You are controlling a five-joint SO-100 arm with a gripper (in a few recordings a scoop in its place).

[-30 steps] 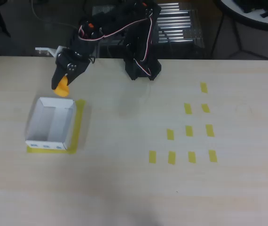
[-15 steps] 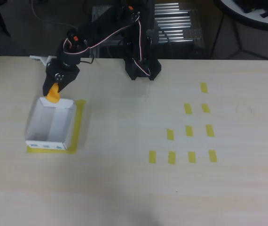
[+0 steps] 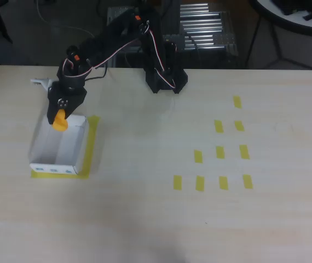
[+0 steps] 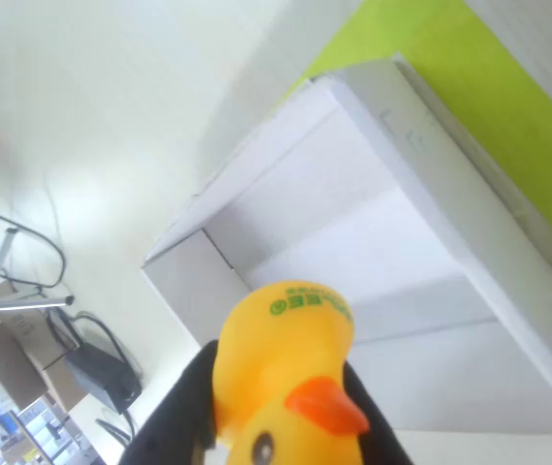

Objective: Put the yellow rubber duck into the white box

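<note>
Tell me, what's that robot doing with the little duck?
The robot's gripper is holding the yellow rubber duck between its fingers. It hangs over the far end of the white box, which sits open on yellow tape on the table. The duck isn't dropped in yet.

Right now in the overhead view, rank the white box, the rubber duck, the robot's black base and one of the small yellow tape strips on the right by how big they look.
1. The white box, clearly largest.
2. The black base.
3. The yellow rubber duck, held in the end effector above the box, so nearer the camera and slightly flattered.
4. A tape strip; it looks close to the duck, so that order is unsure.
</note>
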